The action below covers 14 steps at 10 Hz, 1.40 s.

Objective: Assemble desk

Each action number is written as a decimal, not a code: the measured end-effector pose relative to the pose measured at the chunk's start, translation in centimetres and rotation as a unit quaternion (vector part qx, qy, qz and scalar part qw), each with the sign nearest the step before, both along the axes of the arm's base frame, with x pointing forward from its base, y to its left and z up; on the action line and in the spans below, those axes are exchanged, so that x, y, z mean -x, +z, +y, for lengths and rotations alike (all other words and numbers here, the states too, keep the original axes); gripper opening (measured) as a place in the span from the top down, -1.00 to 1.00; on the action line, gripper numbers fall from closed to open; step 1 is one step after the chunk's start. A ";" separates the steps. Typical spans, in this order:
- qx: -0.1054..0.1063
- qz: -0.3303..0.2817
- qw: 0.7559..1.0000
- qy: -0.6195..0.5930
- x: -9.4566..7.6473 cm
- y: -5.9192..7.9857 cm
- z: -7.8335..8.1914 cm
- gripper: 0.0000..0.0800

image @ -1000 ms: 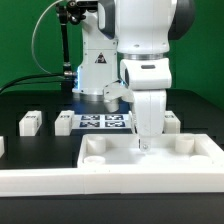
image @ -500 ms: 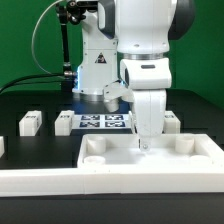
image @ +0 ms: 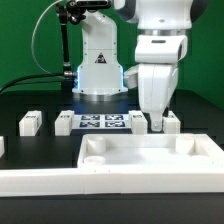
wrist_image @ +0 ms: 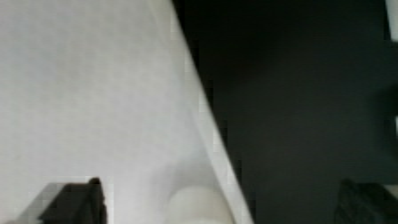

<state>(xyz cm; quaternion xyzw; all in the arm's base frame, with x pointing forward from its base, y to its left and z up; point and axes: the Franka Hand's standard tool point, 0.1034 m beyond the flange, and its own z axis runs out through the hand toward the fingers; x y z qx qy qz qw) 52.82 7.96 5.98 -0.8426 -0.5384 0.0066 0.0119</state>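
**GRIPPER WIDE OPEN AND EMPTY AMONG LEGS; NO LEG YET FITTED**

Found the table (image: pixel 40 148) dark and carrying all parts. Found the arm (image: pixel 160 40) standing toward the exterior view's right, behind the desk panel (image: pixel 150 158). Noted that panel lying flat at the front of the table, rim and corner sockets up, with nothing in the sockets that show. Noted the long rail (image: pixel 40 181) along the front edge and the marker board (image: pixel 103 122) behind the panel. Observed the gripper (image: pixel 156 124) hanging with jaws fully apart and holding nothing, placed in the exterior view between two of the legs (image: pixel 138 122), near each. Counted further legs well apart toward the exterior view's left, all loose on the table. Confirmed in the wrist view both fingertips (wrist_image: pixel 71 205) spread wide over a white surface and dark table. Unable to say which part that surface is.

Risk, as judged: little room on either side, so could clip or topple a neighbouring leg on descent if poorly centred. Could also close askew and lift a leg tilted, spoiling entry into a socket.

Change since the earlier frames: shifted off the panel's back rim toward the exterior view's right. Found panel unmoved.
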 end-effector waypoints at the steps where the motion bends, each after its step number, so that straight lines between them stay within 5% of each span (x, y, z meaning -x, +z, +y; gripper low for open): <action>1: 0.000 0.002 1.000 -0.031 0.1 -0.3 -0.2 -0.62; 4: 0.002 0.005 0.991 -0.133 0.3 -0.5 0.0 -0.62; 9: 0.019 0.025 0.910 -0.413 2.6 -1.1 4.2 -0.62; 12: 0.019 0.033 0.897 -0.439 2.8 -1.1 4.2 -0.62; 14: 0.037 0.059 0.881 -0.467 3.6 -0.9 4.1 -0.62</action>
